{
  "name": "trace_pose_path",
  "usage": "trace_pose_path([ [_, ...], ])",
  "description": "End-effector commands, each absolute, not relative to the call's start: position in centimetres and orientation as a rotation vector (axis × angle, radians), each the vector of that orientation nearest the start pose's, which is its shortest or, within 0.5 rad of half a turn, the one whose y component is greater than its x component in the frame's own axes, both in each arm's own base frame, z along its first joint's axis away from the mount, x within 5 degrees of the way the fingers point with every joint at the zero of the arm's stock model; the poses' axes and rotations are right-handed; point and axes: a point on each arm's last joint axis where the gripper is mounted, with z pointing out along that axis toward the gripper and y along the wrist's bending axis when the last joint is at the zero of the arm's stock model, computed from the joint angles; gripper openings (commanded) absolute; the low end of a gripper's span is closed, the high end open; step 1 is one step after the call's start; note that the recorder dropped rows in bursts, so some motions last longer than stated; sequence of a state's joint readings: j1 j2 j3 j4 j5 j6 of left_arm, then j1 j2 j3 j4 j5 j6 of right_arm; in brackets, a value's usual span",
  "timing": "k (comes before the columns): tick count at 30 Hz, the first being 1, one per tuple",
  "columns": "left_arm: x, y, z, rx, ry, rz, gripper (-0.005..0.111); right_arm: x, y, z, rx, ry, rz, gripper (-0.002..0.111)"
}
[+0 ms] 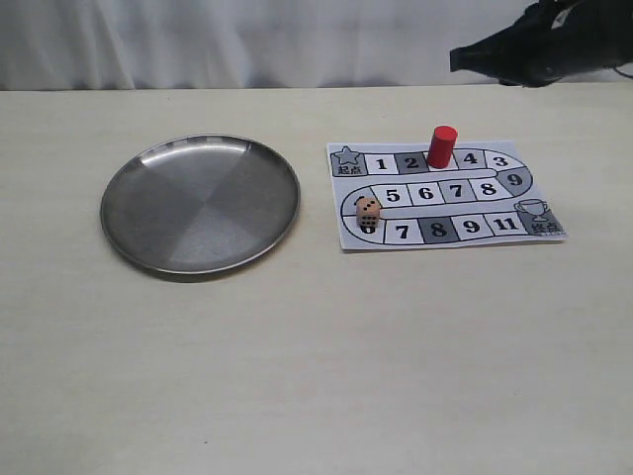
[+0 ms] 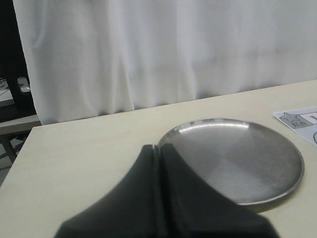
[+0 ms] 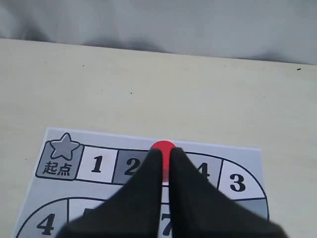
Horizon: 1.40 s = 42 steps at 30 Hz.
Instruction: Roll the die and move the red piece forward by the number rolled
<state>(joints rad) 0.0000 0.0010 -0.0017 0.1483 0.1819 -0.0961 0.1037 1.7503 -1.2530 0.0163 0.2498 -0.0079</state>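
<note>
Exterior view: the die [image 1: 367, 214] sat on the board [image 1: 495, 213] at the left end of the bottom row, just beside the 7. I couldn't read the top face reliably. The red piece [image 1: 442, 146] stood upright on the square between 2 and 4. The steel plate [image 1: 198, 203] lay well apart on the left of the tabletop [image 1: 297, 376]. The right end effector [image 1: 457, 59] hung high, above the right half of the board, touching nothing. The left one was out of shot.

Left wrist view: the left end effector [image 2: 159, 148] had its fingers together, holding nothing, with the plate [image 2: 237, 158] just ahead and a board corner [image 2: 302, 119] at the edge.

Right wrist view: the right end effector [image 3: 166, 151] had its fingers practically together and empty. It was lined up on the red piece [image 3: 161, 145], which showed just past the tips, over the board [image 3: 96, 163].

Handling, my read: the die is light, rigid wood and small, so likely to squirt out if pinched on edges. Take two opposite flat faces, low force. The peg is light, stiff and smooth-sided, and tips easily. Pinch across the upper body and lift straight.
</note>
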Motion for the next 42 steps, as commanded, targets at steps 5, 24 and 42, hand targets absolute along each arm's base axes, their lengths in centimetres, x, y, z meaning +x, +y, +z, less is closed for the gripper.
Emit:
trace_pose_path([
  [5, 5.6, 0.2, 19.8, 0.017, 1.655, 0.052, 0.0, 32.7, 3.1, 26.0, -0.054, 2.028, 0.082, 0.004],
  [24, 5.6, 0.2, 19.8, 0.017, 1.655, 0.052, 0.0, 14.0, 1.1, 24.5, 0.022, 1.692, 0.119, 0.004],
  [42, 5.6, 0.2, 19.8, 0.017, 1.655, 0.052, 0.0, 5.9, 0.6, 20.9, 0.029, 1.543, 0.185, 0.004],
])
